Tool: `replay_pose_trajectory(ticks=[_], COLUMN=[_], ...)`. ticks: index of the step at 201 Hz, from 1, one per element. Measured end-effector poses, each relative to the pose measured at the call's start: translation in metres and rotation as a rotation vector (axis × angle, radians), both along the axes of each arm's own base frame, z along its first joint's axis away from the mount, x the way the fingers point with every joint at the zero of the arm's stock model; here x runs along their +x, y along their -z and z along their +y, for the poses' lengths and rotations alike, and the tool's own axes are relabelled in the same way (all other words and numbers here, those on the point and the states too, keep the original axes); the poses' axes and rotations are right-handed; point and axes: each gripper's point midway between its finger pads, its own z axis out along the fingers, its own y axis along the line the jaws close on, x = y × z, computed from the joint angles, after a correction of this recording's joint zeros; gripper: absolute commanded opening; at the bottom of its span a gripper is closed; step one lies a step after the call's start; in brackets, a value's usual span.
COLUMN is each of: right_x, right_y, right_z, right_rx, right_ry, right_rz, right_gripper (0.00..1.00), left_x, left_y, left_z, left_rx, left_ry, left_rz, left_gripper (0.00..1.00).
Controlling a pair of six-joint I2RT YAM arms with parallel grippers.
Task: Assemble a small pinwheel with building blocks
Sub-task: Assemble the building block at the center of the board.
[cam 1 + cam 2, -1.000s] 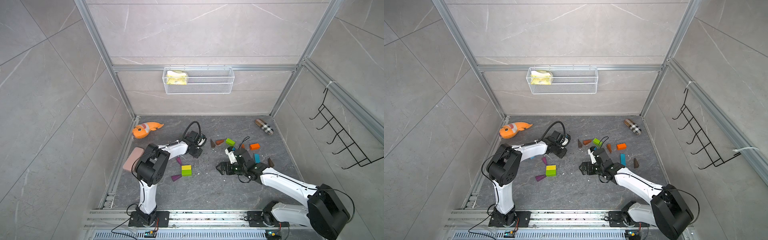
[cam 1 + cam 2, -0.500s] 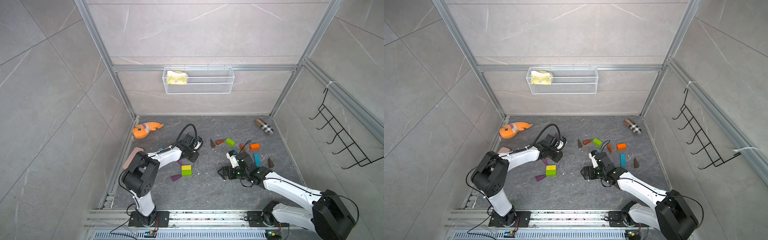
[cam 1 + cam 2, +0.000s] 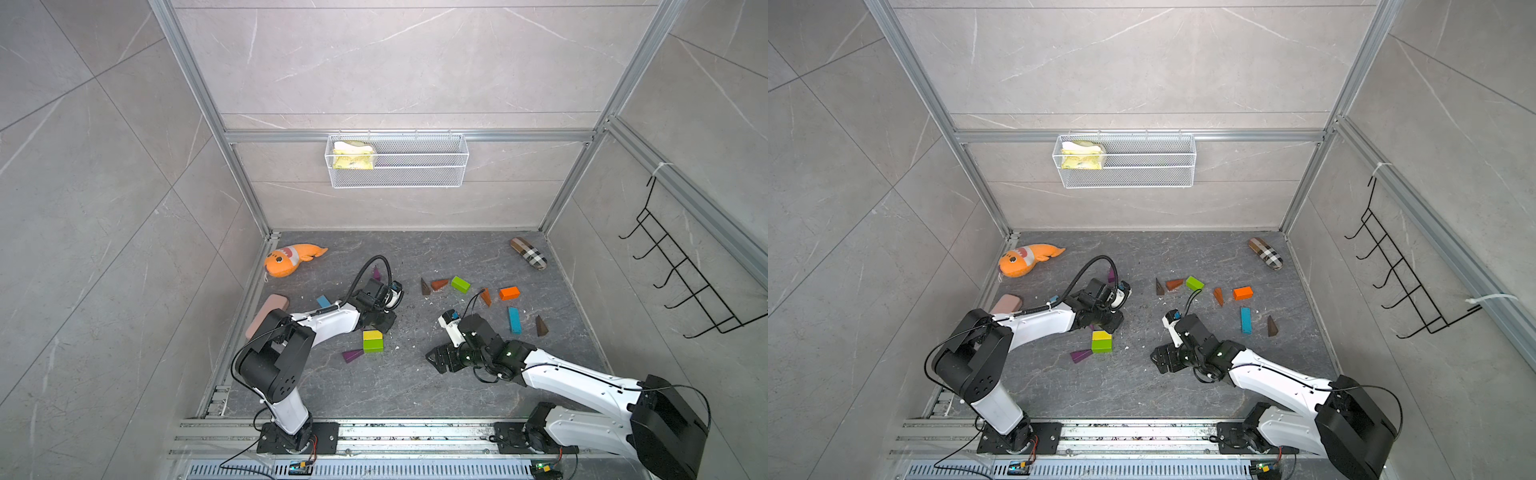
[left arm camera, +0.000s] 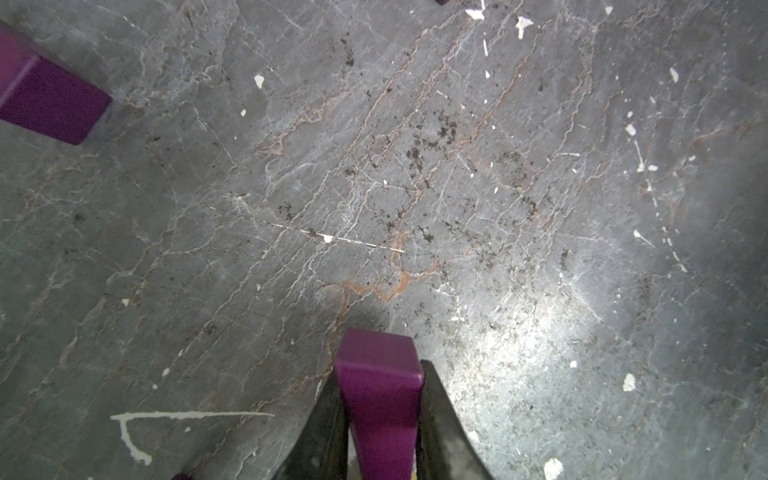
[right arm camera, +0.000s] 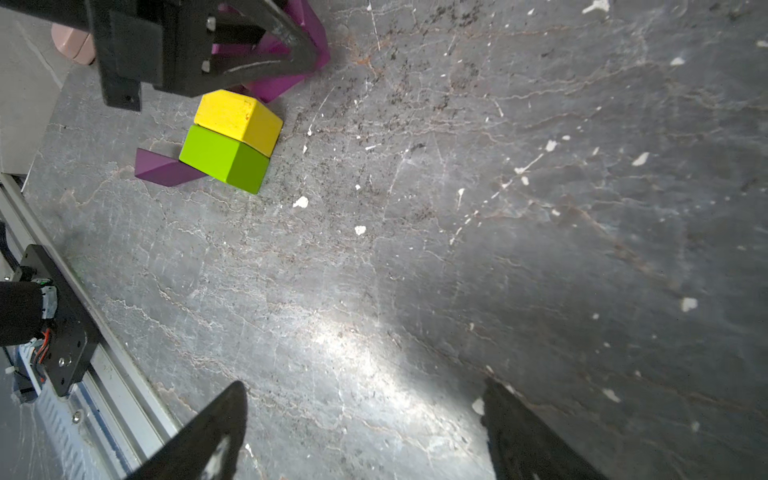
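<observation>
Purple wedge sits clamped in the left hand just beside the yellow block and green block; setting it down could knock them apart; right hand gapes empty

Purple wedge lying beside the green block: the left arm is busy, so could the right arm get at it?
Probably, but awkwardly: the right gripper is open and empty over bare floor, yet the green rectangular block lies between it and the purple triangular wedge, close against it.
</observation>
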Motion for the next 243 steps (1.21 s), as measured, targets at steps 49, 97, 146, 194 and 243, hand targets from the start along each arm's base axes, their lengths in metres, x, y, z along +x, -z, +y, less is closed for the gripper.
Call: replay_pose_trajectory(ticks=[49, 97, 146, 194, 243], right_x=[0.001, 0.001, 0.002, 0.003, 0.003], right_y=[0.000, 0.006, 0.008, 0.009, 0.010], right_z=[0.000, 0.000, 0.001, 0.002, 0.002], right_rx=[-0.004, -0.015, -0.015, -0.014, -0.015], right_ry=[0.007, 0.007, 0.011, 0.010, 0.010], right_rz=[-0.005, 0.007, 0.013, 0.012, 0.013], right_gripper=[0.89, 0.89, 0.89, 0.89, 0.89], left_x=[0.003, 0.005, 0.003, -0.001, -0.002], left_y=[-0.002, -0.005, 0.001, 0.010, 0.016], left_z=[-0.002, -0.005, 0.000, 0.001, 0.000], left_rx=[-0.013, -0.025, -0.014, -0.007, -0.004], left_ry=[-0.003, -0.010, -0.046, -0.056, -0.058], left_rz=[-0.013, -0.021, -0.009, 0.010, 0.020], left_gripper=[0.13, 0.13, 0.13, 0.13, 0.14])
